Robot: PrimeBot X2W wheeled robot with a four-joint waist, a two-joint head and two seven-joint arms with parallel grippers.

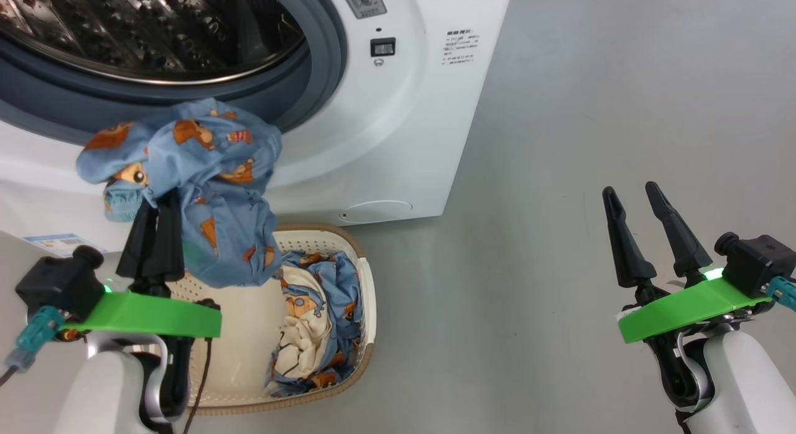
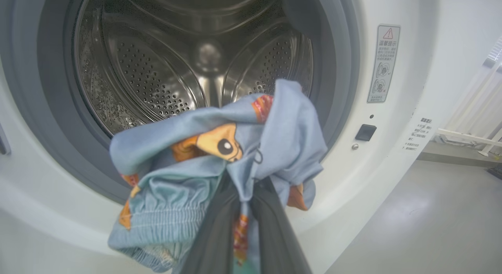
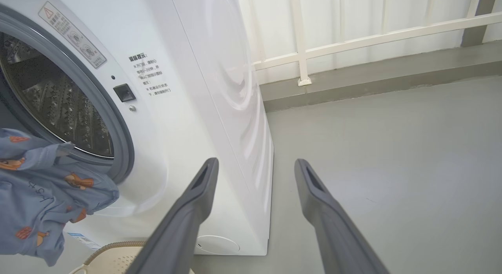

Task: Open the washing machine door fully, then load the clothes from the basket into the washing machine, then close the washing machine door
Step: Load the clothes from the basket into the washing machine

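Left gripper: my left gripper (image 1: 157,204) has its fingers pressed together, pinching a blue printed garment (image 1: 211,166).
Garment position: it's bunched over the fingertips and drapes down past them. It hangs in the air just in front of the washing machine (image 1: 398,142) opening, above the basket (image 1: 368,297).
Right gripper: my right gripper (image 1: 630,190) is spread wide with nothing between the fingers. It sits over the grey floor (image 1: 559,266), well apart from the basket.
Rest of the clothes: a blue and cream pile (image 1: 314,322) lies in the basket's right half.
Hidden: the left fingertips are buried in fabric, so I can't tell how much cloth is between them. My arm covers the basket's left part.
Left wrist view: I'm looking straight into the steel drum (image 2: 176,70), and the garment covers the lower edge of the grey seal (image 2: 341,89).
Right wrist view: I get the machine's side panel, a white railing (image 3: 353,34) behind it, and the basket rim cut off at the bottom edge.
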